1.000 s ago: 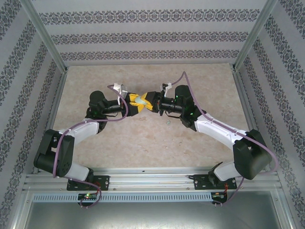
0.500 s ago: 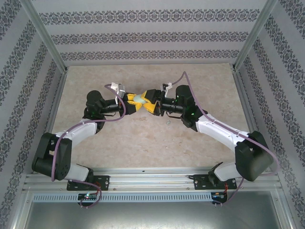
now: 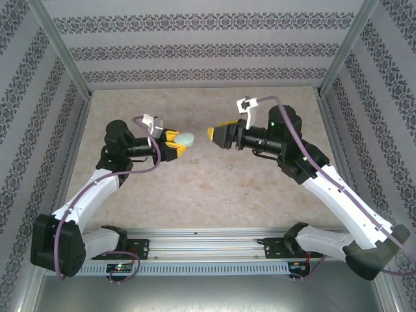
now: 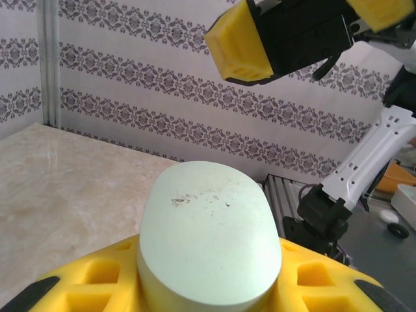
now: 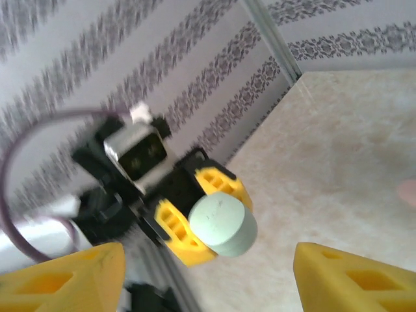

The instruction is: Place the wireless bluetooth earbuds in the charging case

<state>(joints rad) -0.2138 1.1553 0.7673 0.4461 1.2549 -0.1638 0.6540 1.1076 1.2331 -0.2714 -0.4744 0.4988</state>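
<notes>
My left gripper (image 3: 180,142) is shut on a pale green oval charging case (image 3: 186,138), held above the table with its flat end facing right. In the left wrist view the case (image 4: 208,234) sits between yellow fingers (image 4: 312,279). The right gripper (image 3: 220,134) hangs a short gap to the right of the case, open and empty. In the right wrist view its fingertips (image 5: 354,279) stand wide apart, with the case (image 5: 222,225) ahead of them. One tiny pale earbud (image 3: 233,168) lies on the table below the right gripper. The other earbuds are out of view.
The marble-patterned table (image 3: 195,195) is fenced by patterned walls (image 3: 208,49) and metal posts (image 3: 65,58). A metal rail (image 3: 208,244) with both arm bases runs along the near edge. A small pinkish blur (image 5: 409,193) sits at the right edge of the right wrist view.
The two grippers met at the case in the middle. The right gripper has let go, opened and drawn back to the right and up. The left has pulled left with the case.
</notes>
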